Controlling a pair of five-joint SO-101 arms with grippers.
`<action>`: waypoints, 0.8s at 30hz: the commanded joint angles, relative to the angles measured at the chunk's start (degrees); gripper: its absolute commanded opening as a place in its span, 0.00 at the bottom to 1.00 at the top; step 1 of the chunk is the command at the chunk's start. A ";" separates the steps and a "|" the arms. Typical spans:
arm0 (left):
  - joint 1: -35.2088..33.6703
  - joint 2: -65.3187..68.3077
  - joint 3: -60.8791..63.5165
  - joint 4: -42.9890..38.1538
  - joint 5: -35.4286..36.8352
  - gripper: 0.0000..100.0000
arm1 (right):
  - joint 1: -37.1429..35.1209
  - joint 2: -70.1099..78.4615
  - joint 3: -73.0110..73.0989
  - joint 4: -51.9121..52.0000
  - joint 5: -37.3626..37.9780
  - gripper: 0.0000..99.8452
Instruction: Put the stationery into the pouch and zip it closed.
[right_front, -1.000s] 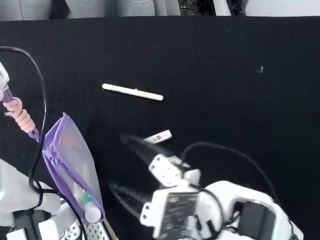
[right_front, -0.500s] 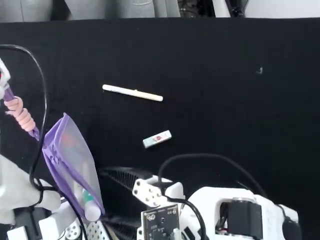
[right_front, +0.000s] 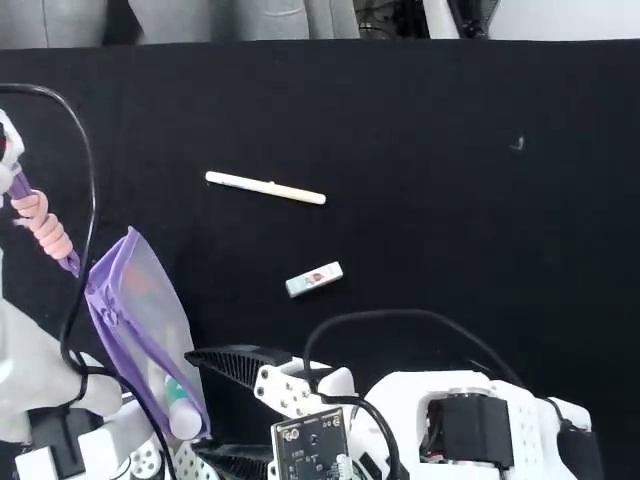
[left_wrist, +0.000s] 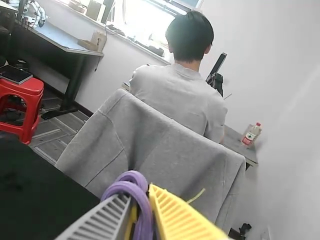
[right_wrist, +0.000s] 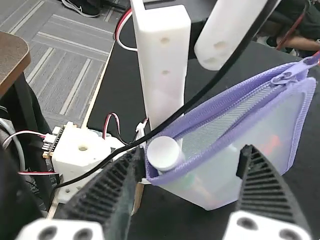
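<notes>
Black table (right_front: 480, 200) seen from above, with both arms at its near edge. The right arm (right_front: 455, 432) lies low and folded at the near middle, its wrist turned toward the pouch (right_front: 145, 325). The right gripper (right_front: 200, 405) is spread wide: one black ribbed finger (right_front: 232, 360) points at the pouch's near end, the other sits at the table's edge. From the right wrist, the right gripper (right_wrist: 192, 155) shows the same wide gap, with the pouch (right_wrist: 250, 125) lying beyond and between the two fingers; whether either finger touches it cannot be told.

The pouch is purple-edged and translucent. It stands on its long edge at the left side of the table, mouth unzipped, tilted from its far corner down toward the left arm's base (right_front: 45, 400). Inside it are a white-capped tube (right_wrist: 162, 151) at the near end and a reddish item, too blurred to identify.

The left gripper (left_wrist: 142, 202) is clamped on a purple loop (left_wrist: 131, 182), pinched between its grey and yellow fingers. From above, a pink coiled cord (right_front: 42, 230) runs from that side toward the pouch's far corner.

Still out on the table are a white pen (right_front: 265, 187), lying well apart from the pouch, and a small white block (right_front: 314, 279), between the pen and the right arm
</notes>
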 joint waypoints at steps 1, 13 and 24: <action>-0.13 0.18 0.13 -1.23 0.44 0.03 | -3.16 0.13 1.63 -2.02 0.79 0.29; -0.13 -0.18 0.04 -0.97 0.44 0.03 | -0.79 0.22 7.34 -9.93 0.79 0.29; -0.13 -0.26 -0.48 -0.18 0.44 0.03 | 12.13 0.22 11.38 -21.80 8.70 0.29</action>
